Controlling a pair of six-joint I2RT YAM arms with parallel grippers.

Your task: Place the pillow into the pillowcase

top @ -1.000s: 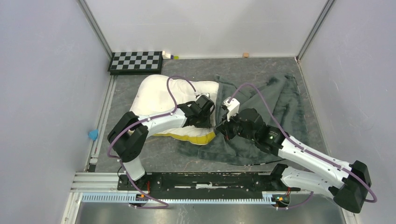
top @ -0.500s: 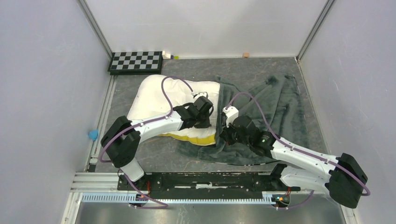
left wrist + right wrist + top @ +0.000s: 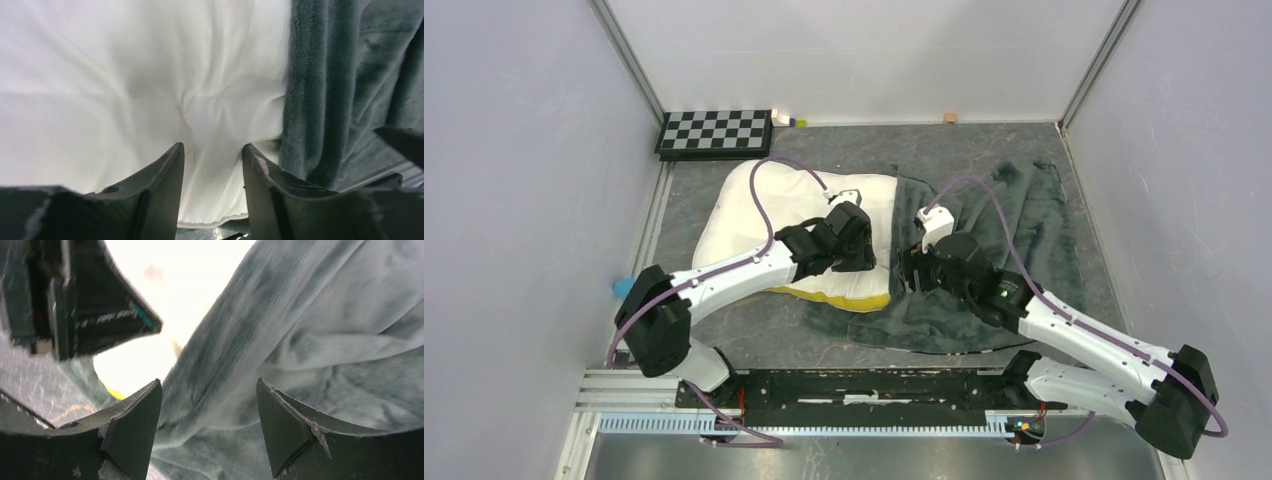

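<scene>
Pillow point(image 3: 125, 75): smooth matt cream cloth. Pillowcase point(image 3: 340, 75): fuzzy grey-green plush.

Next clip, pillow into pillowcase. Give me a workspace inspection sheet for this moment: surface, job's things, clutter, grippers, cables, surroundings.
Surface: dark grey mottled table; no spills seen.
Job's things: pillow lies flat, yellow band toward the arms; pillowcase spread to its right, grey-green plush face up, left edge against the pillow.
Clutter: checkerboard in the far-left corner; tan block at the far wall; blue object at the left edge.
Grippers: left gripper open over pillow fabric; right gripper open, jaws astride the pillowcase edge.
Cables: purple cables loop above both arms; none seen caught.
Surroundings: pale walls on three sides.
</scene>
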